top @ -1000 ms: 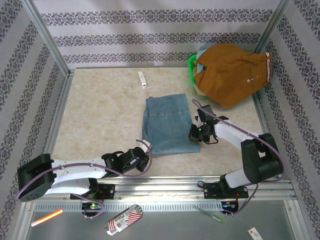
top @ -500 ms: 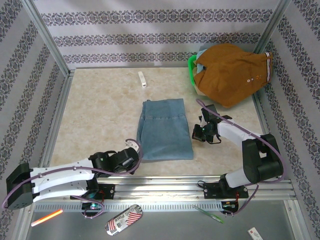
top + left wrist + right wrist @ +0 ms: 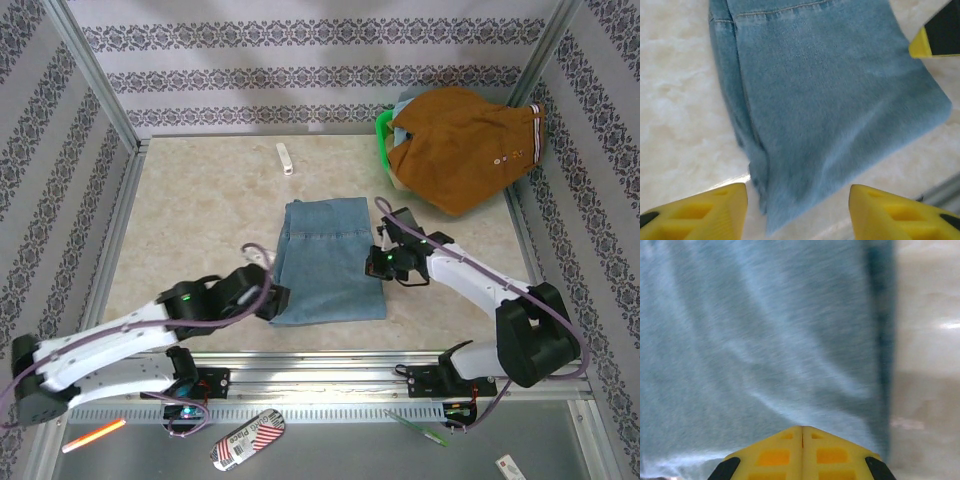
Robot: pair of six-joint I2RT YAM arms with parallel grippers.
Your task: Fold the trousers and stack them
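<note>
The jeans [image 3: 330, 262] lie mid-table [image 3: 200, 220] as a flat, fairly tidy rectangle, but the folding looks to me not yet done. The left hand [image 3: 797, 210] hangs spread wide over their near left corner, gripping nothing, while the right hand [image 3: 801, 440] sits at their right edge, tips pressed together with no cloth visibly caught. Stacking seems left too, perhaps by the brown garment [image 3: 460, 140] draped over the green basket [image 3: 384, 130].
</note>
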